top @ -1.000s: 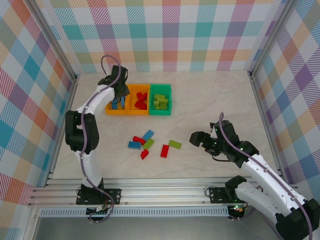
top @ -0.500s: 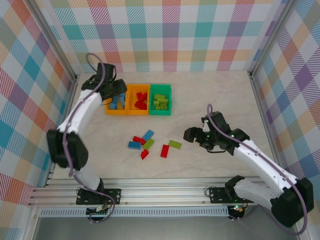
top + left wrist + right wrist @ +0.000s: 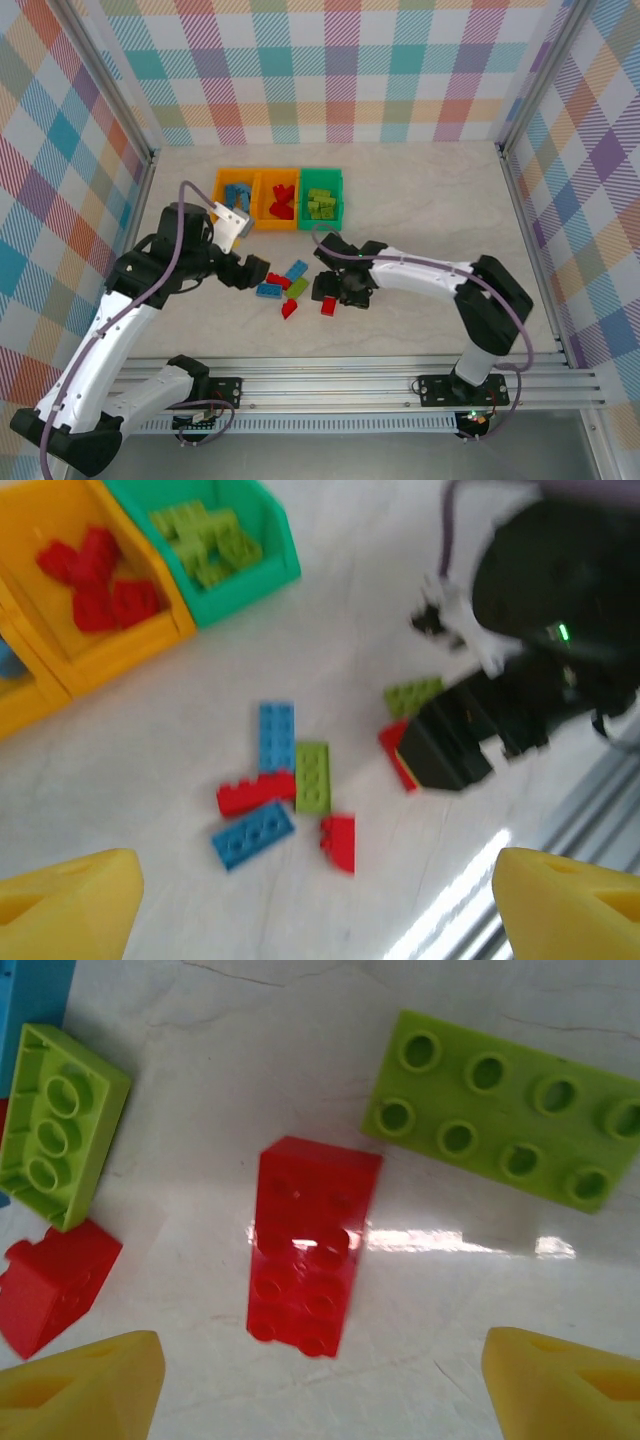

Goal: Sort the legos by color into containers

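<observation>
While left tool (image 3: 315, 910) and right tool (image 3: 320, 1385) gape, orange bins (image 3: 276, 226) hold blue and red legos (image 3: 282, 205), green bin (image 3: 320, 226) lime.

Glossy, smooth plastic legos (image 3: 310, 1250) lie on a polished, marble-look tabletop (image 3: 230, 1060) that mirrors light; the bins (image 3: 255, 585) are smooth plastic.

Red, blue, lime legos (image 3: 310, 1250); orange bins (image 3: 274, 226), green bin (image 3: 320, 226); pastel plaid walls (image 3: 340, 70).

Bare table (image 3: 430, 200) right of green bin (image 3: 321, 227)
</observation>
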Controlling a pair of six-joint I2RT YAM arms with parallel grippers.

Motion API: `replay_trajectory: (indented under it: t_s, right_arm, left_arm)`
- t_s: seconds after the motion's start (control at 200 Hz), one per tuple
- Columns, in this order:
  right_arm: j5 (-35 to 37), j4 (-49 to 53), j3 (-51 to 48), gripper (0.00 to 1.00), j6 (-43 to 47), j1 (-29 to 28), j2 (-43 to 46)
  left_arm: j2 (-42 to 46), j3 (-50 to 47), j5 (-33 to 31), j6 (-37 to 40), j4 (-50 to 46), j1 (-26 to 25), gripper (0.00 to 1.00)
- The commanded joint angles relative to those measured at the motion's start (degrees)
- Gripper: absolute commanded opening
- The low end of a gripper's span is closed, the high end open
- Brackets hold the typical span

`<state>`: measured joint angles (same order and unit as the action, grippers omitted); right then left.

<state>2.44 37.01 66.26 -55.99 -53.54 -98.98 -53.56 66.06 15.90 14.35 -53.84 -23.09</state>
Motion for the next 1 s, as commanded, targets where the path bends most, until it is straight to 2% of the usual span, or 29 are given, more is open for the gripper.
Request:
replay_trajectory:
  t_s: [0.0, 0.215, 0.445, 0.63, 0.725, 0.82, 0.995]
  right_arm:
    - [4.5, 3.5, 4.2, 0.78, -2.6, -1.6, -4.0]
    - [8.0, 7.0, 7.5, 0.63, -3.3, -2.5, -10.7]
    - [9.2, 6.1, 6.4, 0.30, -4.1, -2.6, -9.7]
    - [11.2, 0.1, 6.8, 0.27, 3.2, -1.8, -1.0]
    - [7.2, -8.3, 7.4, 0.27, 10.6, 1.9, 1.2]
    - [2.2, -10.9, 13.6, 0.24, 15.9, 6.0, -1.9]
    - [2.6, -9.9, 30.1, 0.24, 22.1, 8.9, -12.0]
  left_arm:
    - [2.0, -1.1, 1.7, 6.8, -6.3, -0.1, 0.91]
    - [1.1, -3.4, 2.0, 6.2, -4.6, -0.1, 0.91]
    - [2.6, -5.8, -4.3, 3.4, 2.7, -0.1, 0.98]
    - [7.0, -13.3, -4.8, 3.5, 10.6, -0.1, 1.00]
    - [8.6, -16.8, -2.6, 3.8, 14.6, -0.1, 1.00]
    - [8.5, -16.1, -2.0, 4.8, 13.9, -0.1, 1.00]
    - [11.2, -17.4, -5.4, 3.2, 14.8, 0.0, 1.00]
